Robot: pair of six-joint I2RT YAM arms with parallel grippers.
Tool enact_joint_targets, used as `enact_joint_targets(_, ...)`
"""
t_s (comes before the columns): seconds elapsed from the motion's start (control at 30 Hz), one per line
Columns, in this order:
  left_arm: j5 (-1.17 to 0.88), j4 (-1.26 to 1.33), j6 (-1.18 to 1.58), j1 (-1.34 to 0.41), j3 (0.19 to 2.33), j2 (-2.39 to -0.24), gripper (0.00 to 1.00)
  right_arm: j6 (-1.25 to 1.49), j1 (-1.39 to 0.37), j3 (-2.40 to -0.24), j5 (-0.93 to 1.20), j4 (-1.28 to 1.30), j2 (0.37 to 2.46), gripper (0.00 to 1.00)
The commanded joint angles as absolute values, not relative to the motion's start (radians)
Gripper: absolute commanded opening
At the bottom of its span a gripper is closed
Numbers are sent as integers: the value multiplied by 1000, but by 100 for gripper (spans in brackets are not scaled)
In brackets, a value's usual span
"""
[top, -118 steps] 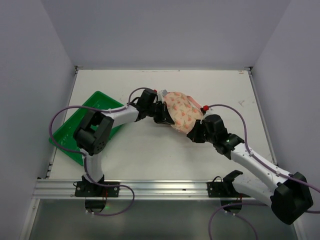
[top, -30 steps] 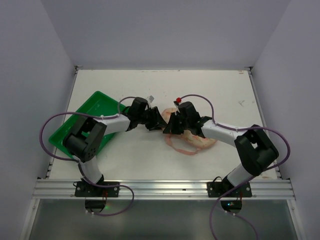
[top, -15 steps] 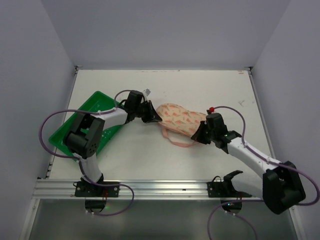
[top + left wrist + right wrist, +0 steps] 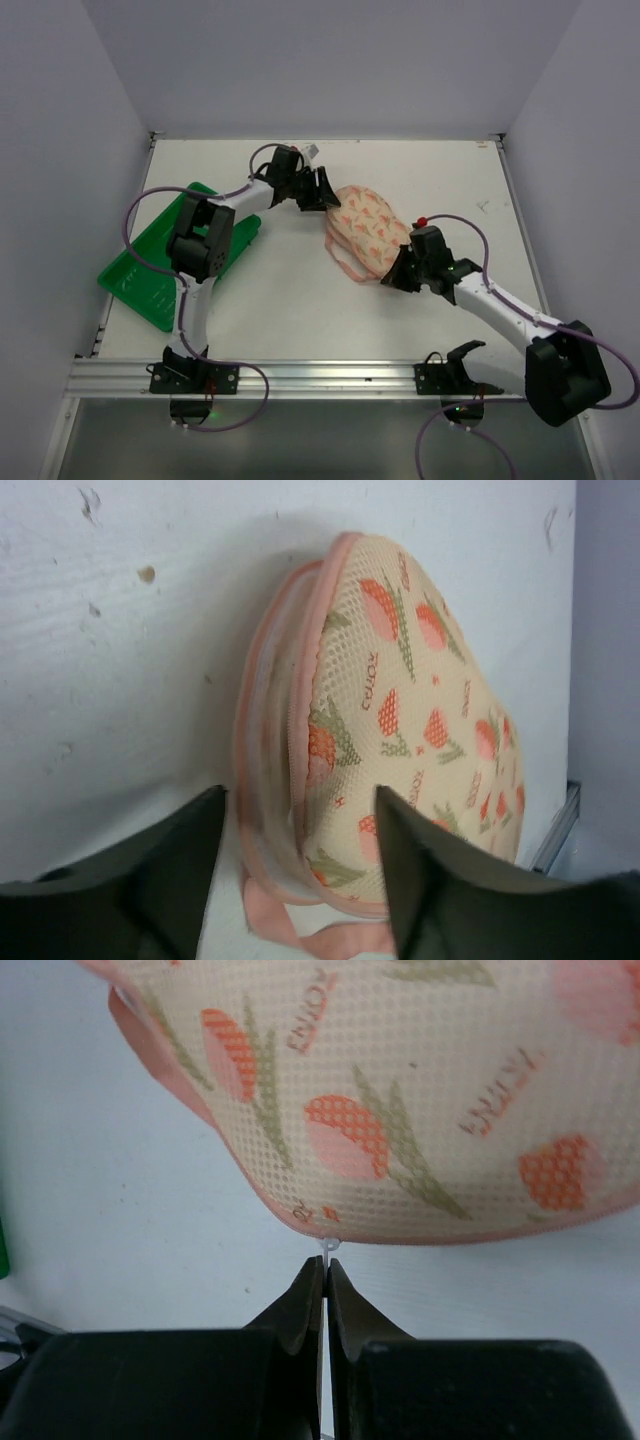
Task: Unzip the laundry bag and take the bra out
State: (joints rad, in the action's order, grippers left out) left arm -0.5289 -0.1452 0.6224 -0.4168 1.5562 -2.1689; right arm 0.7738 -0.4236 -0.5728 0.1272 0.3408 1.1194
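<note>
The laundry bag lies mid-table, cream-peach mesh with a red-pink print and pink zip edging. Its pink loop strap trails off the near side. My left gripper is at the bag's far-left end. In the left wrist view it stands open, with the bag's edge between the fingers. My right gripper is at the bag's near-right edge. In the right wrist view it is shut on the small white zip pull under the bag. The bra is hidden.
A green plastic tray sits at the left of the table, partly under the left arm. White walls enclose the table on the left, back and right. The metal rail with both arm bases runs along the near edge.
The left gripper has moved to the back and now stands at the bag's far-left end. The bag has swung round and shifted slightly right. The right gripper has stayed shut at its near-right edge.
</note>
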Motion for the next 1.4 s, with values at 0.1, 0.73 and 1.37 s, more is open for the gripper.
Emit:
enact_joint_targets(0.1, -594, -98, 675, -396, 1637, -2146, 86, 782, -557, -828, 216, 192, 1355, 0)
enact_joint_targets(0.73, -561, 17, 798, -543, 1054, -1744, 78, 767, -620, -969, 295, 66, 1595, 0)
enact_joint_targets(1.37, -563, -107, 669, -480, 1104, -1818, 0, 742, -418, -528, 94, 329, 1137, 0)
